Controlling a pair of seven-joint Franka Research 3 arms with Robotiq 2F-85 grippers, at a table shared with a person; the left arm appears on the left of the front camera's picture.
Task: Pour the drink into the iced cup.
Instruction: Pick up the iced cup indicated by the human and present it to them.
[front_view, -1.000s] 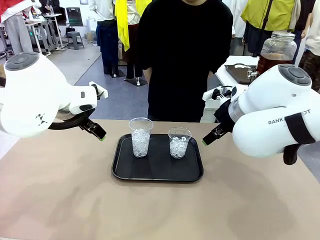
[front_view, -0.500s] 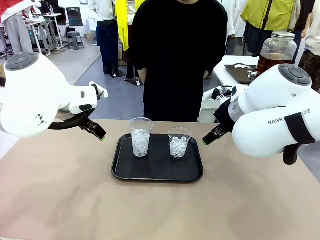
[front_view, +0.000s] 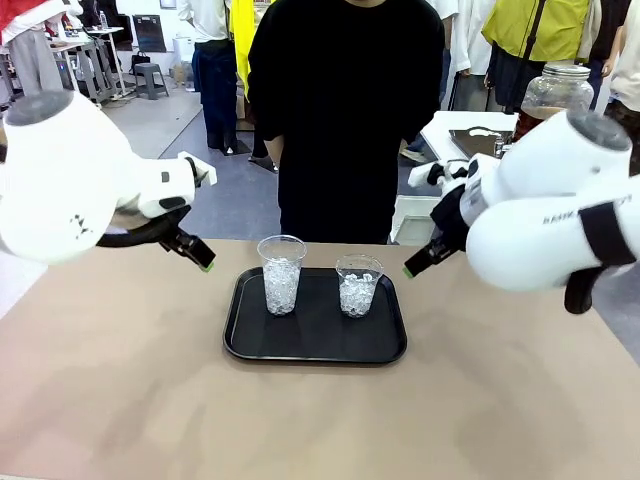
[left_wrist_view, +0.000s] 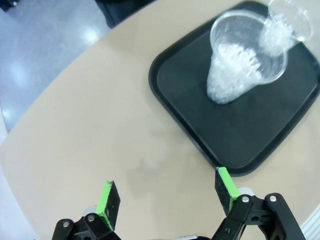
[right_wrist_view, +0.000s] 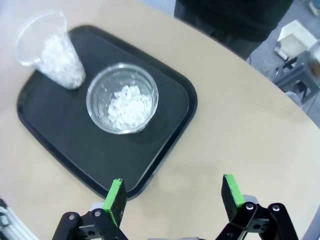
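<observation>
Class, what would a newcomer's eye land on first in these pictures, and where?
A taller cup and a shorter cup, both holding ice, stand on a black tray at mid-table. The open left gripper and right gripper flank it, empty. Far right behind, a glass jar holds the amber drink.

Tray (front_view: 232, 335) looks like black plastic, mostly matt with a soft sheen on the rim. On it, the taller cup (front_view: 281, 272) and shorter cup (front_view: 358, 285) are thin, shiny clear plastic, with frosty white ice (right_wrist_view: 129, 106) inside. Table (front_view: 150, 400) under the tray: smooth matt tan. My arm shells (front_view: 60, 180): glossy white plastic.
</observation>
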